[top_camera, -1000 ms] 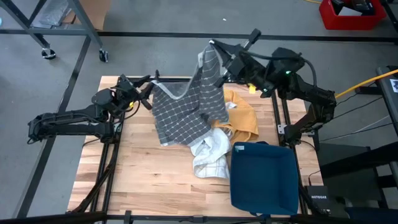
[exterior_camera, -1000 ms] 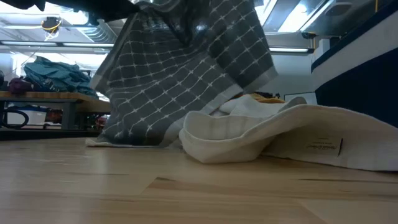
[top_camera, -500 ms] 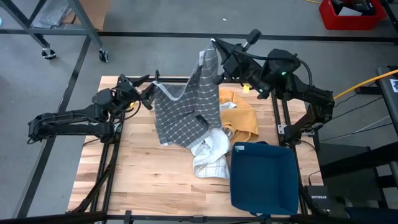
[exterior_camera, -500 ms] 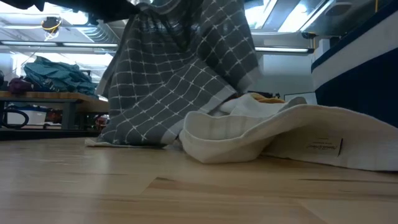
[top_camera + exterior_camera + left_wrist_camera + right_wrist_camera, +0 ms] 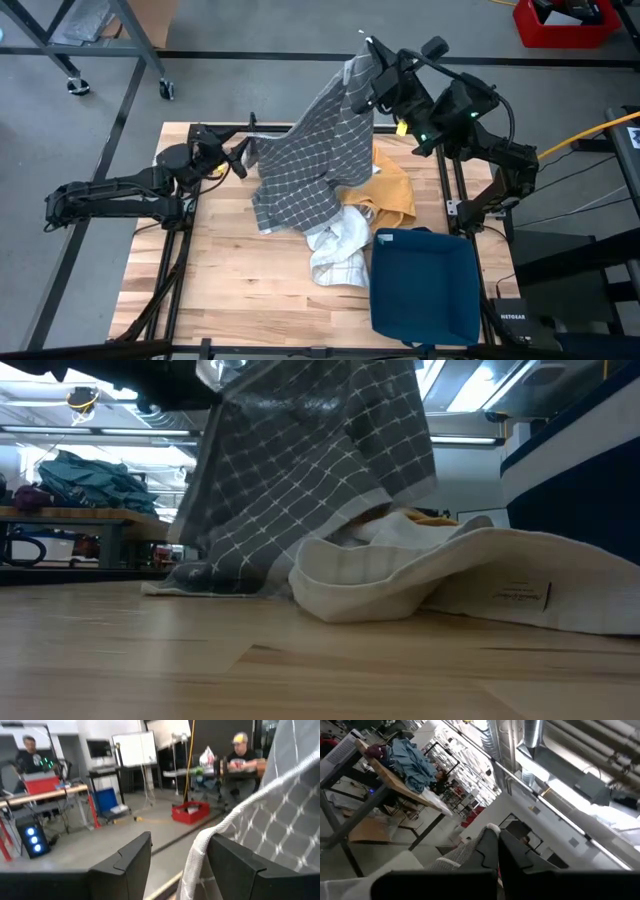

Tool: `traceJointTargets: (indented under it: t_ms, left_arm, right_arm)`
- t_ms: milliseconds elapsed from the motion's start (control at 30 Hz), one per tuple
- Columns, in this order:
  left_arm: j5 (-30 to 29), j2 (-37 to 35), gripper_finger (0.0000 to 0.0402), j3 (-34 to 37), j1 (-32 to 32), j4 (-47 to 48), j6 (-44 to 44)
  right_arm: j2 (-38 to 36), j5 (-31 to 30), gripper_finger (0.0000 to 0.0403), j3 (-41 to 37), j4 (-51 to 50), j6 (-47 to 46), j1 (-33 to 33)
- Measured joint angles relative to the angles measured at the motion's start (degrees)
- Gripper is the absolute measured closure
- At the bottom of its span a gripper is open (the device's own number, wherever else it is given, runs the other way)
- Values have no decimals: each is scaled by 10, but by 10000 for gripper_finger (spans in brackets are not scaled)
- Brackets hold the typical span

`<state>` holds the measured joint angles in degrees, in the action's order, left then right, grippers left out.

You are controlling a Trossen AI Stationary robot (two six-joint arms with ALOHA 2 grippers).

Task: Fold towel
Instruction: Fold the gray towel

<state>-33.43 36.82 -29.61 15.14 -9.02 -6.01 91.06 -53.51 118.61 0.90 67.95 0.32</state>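
Observation:
A grey checked towel (image 5: 310, 160) hangs from my right gripper (image 5: 368, 52), which is shut on its top high over the table's far edge. The towel's lower end (image 5: 285, 215) rests on the wooden table (image 5: 210, 280). My left gripper (image 5: 243, 155) stands open at the towel's left side. In the left wrist view the towel's white hem (image 5: 199, 851) runs between the two fingers of my left gripper (image 5: 180, 847). The low view shows the towel (image 5: 310, 470) hanging down behind a white cloth (image 5: 450, 575). My right gripper pinches the towel's top edge at its white hem (image 5: 489, 828) between its two shut fingers. The towel hangs slack below the fingers, with its lower end on the table. My left gripper has the hem close to one finger (image 5: 235, 865); I cannot tell whether it touches.
A yellow cloth (image 5: 392, 185) and a white checked cloth (image 5: 338, 250) lie bunched to the right of the towel. A dark blue bin stands at the near right corner. The table's left and near parts show bare wood.
My right gripper has gone toward the table's far right and has turned, carrying the towel's top with it. The towel's upper edge, which sagged between the grippers, now runs straighter from the left gripper up to the right one. The towel's lower end has stayed on the table.

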Motion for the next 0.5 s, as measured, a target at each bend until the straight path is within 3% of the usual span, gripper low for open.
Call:
traceJointTargets:
  t_ms: [267,500]
  left_arm:
    - [0,0,219,0,0,161,47]
    - [0,0,219,0,0,236,56]
  right_arm:
    - [1,1,402,0,-25,-22,0]
    - [1,1,402,0,-56,-22,0]
